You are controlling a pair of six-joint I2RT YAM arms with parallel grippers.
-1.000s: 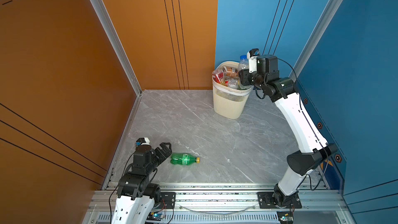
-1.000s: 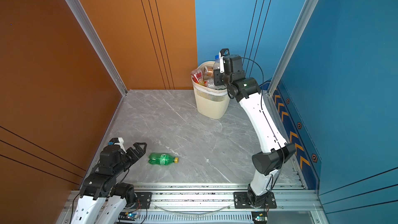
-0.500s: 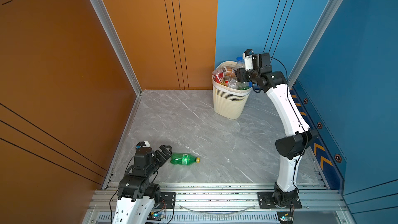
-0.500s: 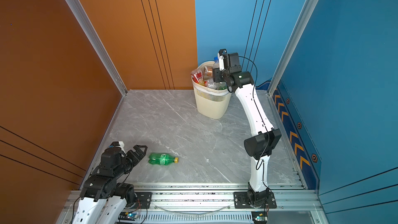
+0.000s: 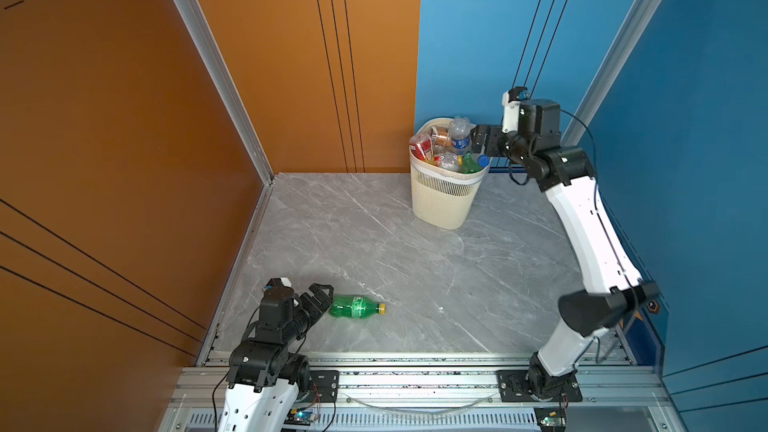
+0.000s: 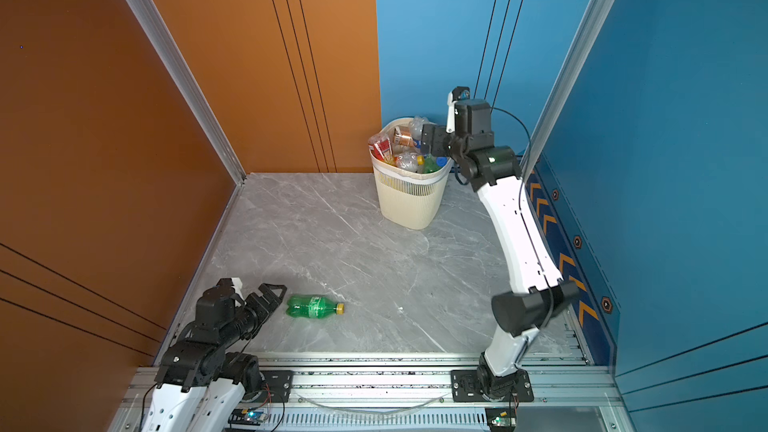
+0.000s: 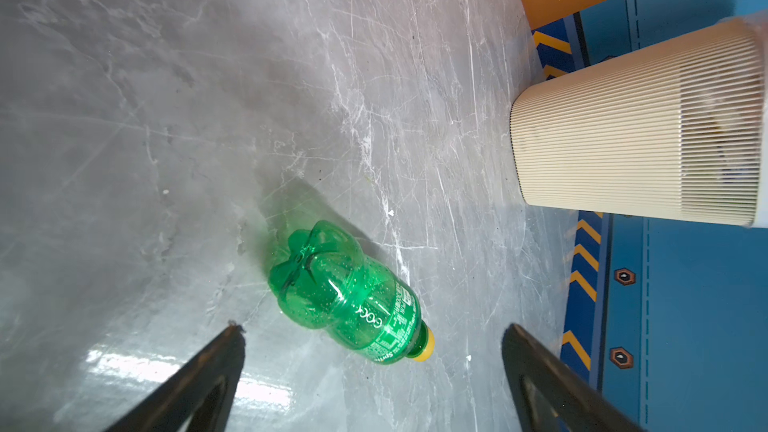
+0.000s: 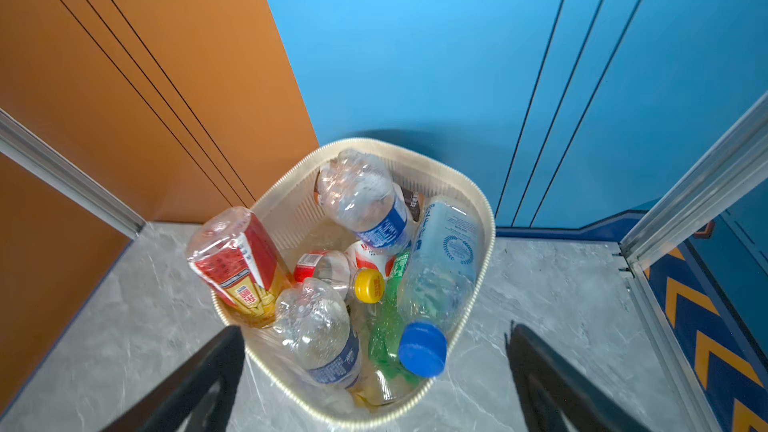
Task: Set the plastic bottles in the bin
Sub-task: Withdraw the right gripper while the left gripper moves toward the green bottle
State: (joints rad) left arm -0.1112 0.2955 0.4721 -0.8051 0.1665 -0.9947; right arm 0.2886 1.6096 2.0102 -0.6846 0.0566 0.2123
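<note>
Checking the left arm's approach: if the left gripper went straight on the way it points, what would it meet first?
Likely the green bottle, lying on its side ahead of the left gripper with its base end toward the open fingers. Nothing lies between them, though the gripper's height above the tabletop is unclear.

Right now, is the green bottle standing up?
No, the green bottle lies on its side on the table.
</note>
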